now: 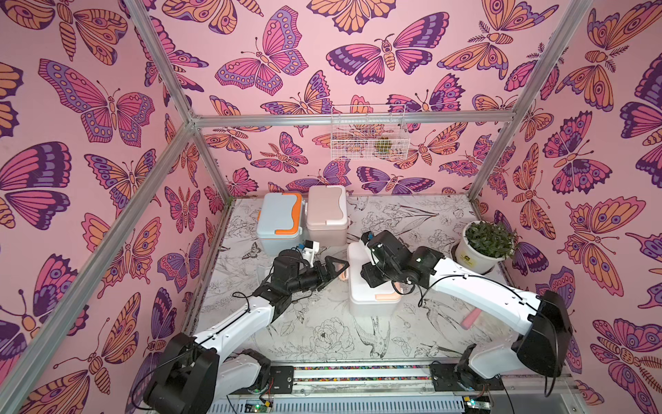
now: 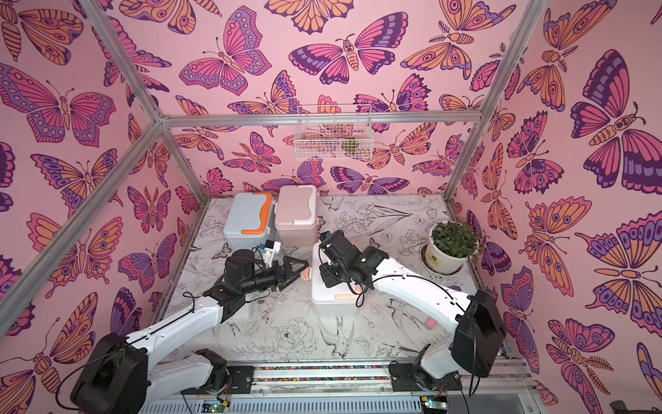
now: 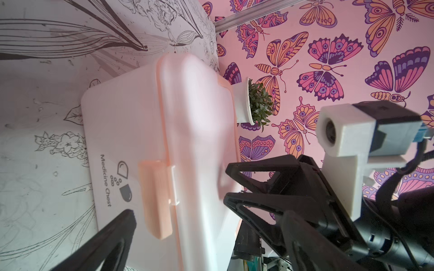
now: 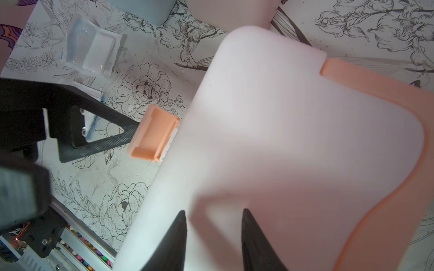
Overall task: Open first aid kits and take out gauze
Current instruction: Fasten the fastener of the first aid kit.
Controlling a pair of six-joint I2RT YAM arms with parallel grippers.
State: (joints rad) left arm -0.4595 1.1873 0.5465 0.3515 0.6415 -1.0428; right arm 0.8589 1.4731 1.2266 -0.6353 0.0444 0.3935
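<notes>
Three first aid kits stand on the table. The blue-grey one and the beige-pink one are shut at the back left. The white kit stands mid-table. My left gripper is open at its left side, one finger touching a peach latch that sticks outward. My right gripper points down with both fingertips on the white lid, jaws partly apart and holding nothing. A gauze packet lies on the table past the left gripper, and another shows partly under it.
A white pot with a green plant stands at the right wall. A wire basket hangs on the back wall. Metal frame posts edge the table, and the arms' base rail runs along the front.
</notes>
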